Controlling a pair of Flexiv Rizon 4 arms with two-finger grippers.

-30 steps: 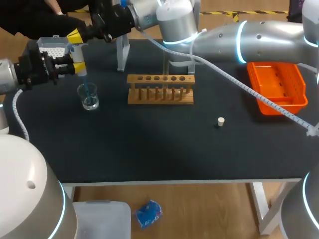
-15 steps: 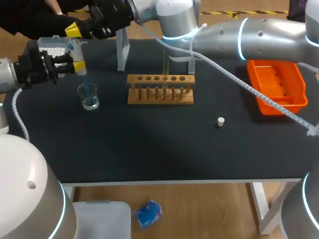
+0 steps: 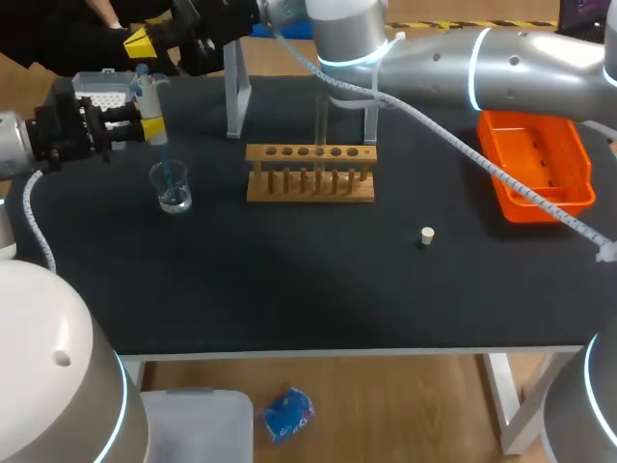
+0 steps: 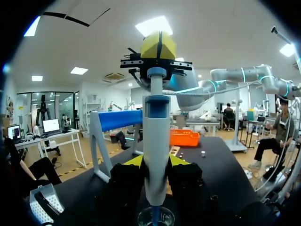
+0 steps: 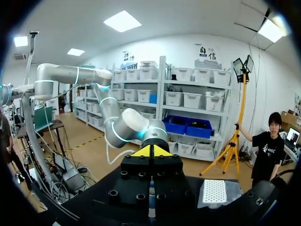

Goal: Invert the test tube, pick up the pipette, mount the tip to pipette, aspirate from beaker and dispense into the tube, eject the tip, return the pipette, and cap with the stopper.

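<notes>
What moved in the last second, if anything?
The right hand, shut, rose away from the top of the pipette. The left hand kept hold of the pipette, its blue tip still in the beaker; rack and stopper did not move.

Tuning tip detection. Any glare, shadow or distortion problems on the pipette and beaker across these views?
Head view: even light, beaker shows small highlights, blue tip readable against the dark table. Left wrist view: fisheye bends the edges, pipette central and straight, beaker cut by the black rim. Right wrist view: right gripper blocks nearly all of the pipette.
</notes>
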